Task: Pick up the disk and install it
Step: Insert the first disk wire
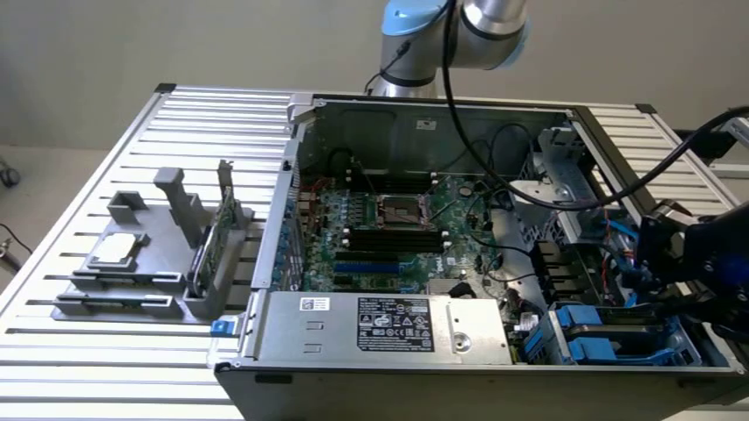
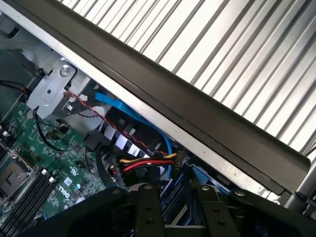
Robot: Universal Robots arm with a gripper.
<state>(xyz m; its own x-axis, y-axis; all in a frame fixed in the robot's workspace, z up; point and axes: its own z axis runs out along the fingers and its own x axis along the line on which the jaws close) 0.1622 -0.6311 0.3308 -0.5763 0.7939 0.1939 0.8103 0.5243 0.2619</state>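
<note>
My black gripper (image 1: 669, 274) hangs over the drive-bay corner of the open computer case (image 1: 281, 228), at the exterior view's right. Its two fingers (image 2: 148, 210) stand apart in the wrist view, and between them only the bay's dark blue parts show below. The exterior view shows cables beside the gripper, just above the bay.
Blue-railed drive carriers (image 1: 602, 338) lie in the bay below. A grey power-supply box (image 1: 387, 326) sits along the case's near wall. Red, yellow and blue cables (image 2: 143, 160) run close to the fingers. A grey fixture (image 1: 129, 294) with a square chip (image 1: 117, 250) stands at the exterior view's left.
</note>
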